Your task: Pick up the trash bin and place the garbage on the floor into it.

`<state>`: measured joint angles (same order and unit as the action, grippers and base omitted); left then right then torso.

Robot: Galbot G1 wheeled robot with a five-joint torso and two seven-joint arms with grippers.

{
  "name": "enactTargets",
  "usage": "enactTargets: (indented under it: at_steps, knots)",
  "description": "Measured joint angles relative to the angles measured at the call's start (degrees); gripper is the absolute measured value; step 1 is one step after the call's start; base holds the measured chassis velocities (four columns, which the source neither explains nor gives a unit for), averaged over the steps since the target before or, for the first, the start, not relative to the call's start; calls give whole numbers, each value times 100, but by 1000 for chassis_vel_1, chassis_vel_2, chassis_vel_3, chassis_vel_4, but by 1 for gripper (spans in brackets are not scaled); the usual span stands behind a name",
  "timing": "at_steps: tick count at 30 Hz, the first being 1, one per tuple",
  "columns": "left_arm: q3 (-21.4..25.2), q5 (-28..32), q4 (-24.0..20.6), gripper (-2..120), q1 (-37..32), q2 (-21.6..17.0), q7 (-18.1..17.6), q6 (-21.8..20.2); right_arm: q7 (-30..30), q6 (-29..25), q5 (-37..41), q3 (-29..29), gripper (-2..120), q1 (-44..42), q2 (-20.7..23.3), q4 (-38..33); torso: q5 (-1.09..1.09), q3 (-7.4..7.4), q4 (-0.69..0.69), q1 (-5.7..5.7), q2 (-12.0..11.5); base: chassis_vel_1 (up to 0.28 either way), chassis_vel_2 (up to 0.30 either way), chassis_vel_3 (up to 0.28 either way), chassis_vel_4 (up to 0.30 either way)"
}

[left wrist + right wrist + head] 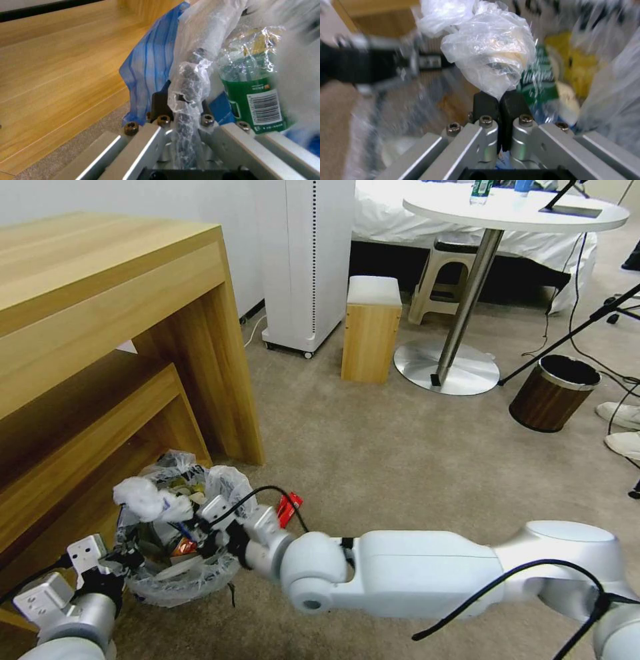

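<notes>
Pinching a crumpled plastic wad (490, 53), the right claw (500, 102) hangs directly above the trash bin (175, 573); the left claw (181, 100) grips its rim.

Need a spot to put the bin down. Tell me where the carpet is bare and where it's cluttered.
Bare: the wide floor between the wooden desk, the wooden stool and the brown bin. Crowded: by the desk leg, where the left tool holds the trash bin, red packet beside.

Glossy white arm (427, 573) shells, black cables, silver pincer (500, 105) rails with black pads and hex screws.
</notes>
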<state>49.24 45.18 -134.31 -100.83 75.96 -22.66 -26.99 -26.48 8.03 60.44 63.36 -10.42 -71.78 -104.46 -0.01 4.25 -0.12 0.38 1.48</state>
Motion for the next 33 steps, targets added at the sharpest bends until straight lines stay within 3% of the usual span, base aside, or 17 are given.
enactTargets:
  at_steps: [12,16,19,33]
  knots:
    - [13,2,5,0,-16,12,6,14,-152,122,-129,182,2,-172,-68,427,1,0,0,0,0,0,0,0,0]
    - [-12,-17,32,0,10,38,14,23,-179,142,-132,132,14,-196,-34,328,1,0,0,0,0,0,0,0,0]
    - [-25,-22,35,0,18,45,23,23,-200,177,-122,98,31,-197,74,149,1,0,-1,0,0,0,0,0,0]
    - [-53,-42,34,0,22,67,27,23,-145,169,-156,-100,78,-175,374,-278,1,0,0,0,0,0,0,0,0]
